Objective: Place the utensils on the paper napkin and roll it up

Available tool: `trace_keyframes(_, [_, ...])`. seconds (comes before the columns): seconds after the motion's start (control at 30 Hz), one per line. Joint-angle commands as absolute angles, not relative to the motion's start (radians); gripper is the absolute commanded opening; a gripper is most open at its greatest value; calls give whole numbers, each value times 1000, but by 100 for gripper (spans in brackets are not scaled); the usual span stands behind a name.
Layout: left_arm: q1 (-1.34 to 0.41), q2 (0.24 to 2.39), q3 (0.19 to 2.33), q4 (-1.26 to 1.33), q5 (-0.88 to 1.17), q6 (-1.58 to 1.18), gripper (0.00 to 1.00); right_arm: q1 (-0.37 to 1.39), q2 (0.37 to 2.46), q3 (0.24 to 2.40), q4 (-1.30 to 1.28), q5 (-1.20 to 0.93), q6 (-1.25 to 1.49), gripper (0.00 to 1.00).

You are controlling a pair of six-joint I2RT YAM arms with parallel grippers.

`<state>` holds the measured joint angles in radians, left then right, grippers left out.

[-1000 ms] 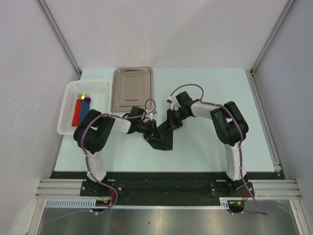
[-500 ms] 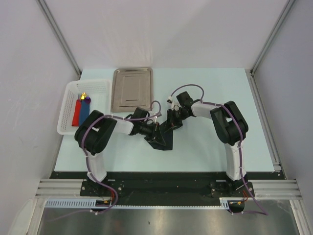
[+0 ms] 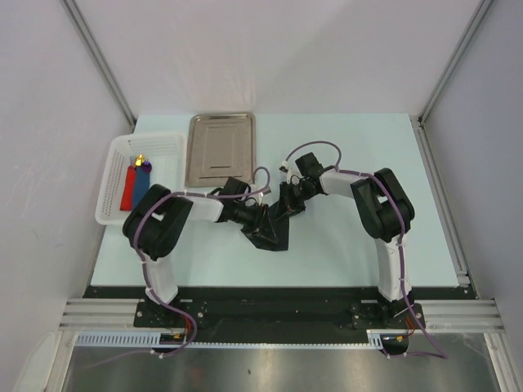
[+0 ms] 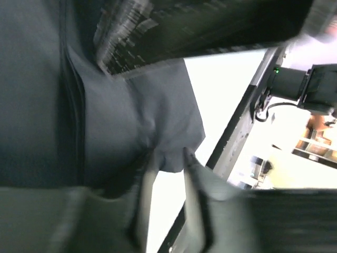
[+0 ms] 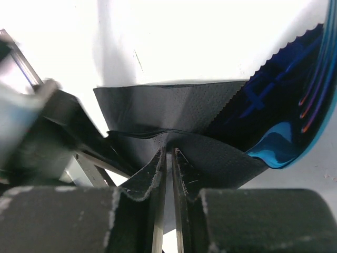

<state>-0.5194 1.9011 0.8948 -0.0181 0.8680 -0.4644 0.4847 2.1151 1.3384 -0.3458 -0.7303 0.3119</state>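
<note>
Black matte paper napkin point(image 5: 174, 110) clamped in right gripper point(image 5: 169, 153), likely to roll over bright blue plastic utensil point(image 5: 274, 150) to its right; left gripper point(image 4: 168, 158) opening.

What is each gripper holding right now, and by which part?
Only one holds the paper napkin: right gripper pinches a raised fold; left gripper seems to be opening at the napkin, though that view is blurred.

White arms point(image 3: 392, 265) with black joints point(image 3: 380, 204), trailing purple cables point(image 3: 313, 144).

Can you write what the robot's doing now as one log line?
stage: rolling up | right gripper: pinching paper napkin | left gripper: at napkin edge, opening | blue utensil: partly under napkin
</note>
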Motion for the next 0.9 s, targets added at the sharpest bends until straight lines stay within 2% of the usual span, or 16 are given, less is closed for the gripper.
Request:
trace_keyframes(0.0, [-460, 1725, 855, -38, 778, -417, 44, 477, 2157, 1330, -316, -629, 261, 14])
trace_keyframes(0.07, [-410, 1697, 847, -108, 753, -407, 48, 479, 2157, 1328, -308, -624, 262, 14])
trace_keyframes(0.13, [-352, 1658, 821, -139, 738, -405, 56, 480, 2160, 1328, -304, -623, 264, 14])
trace_keyframes(0.3, [-273, 1634, 787, -244, 687, -324, 64, 482, 2163, 1325, -295, -617, 267, 14])
trace_keyframes(0.63, [-265, 1785, 805, -189, 701, -348, 65, 483, 2166, 1310, -288, -603, 267, 14])
trace_keyframes(0.73, [-284, 1813, 854, -172, 684, -345, 62, 482, 2166, 1310, -290, -601, 264, 14])
trace_keyframes(0.83, [-282, 1715, 827, -60, 680, -374, 59, 479, 2164, 1310, -291, -601, 262, 14])
trace_keyframes(0.87, [-284, 1692, 830, -60, 666, -379, 54, 479, 2164, 1310, -293, -603, 262, 14])
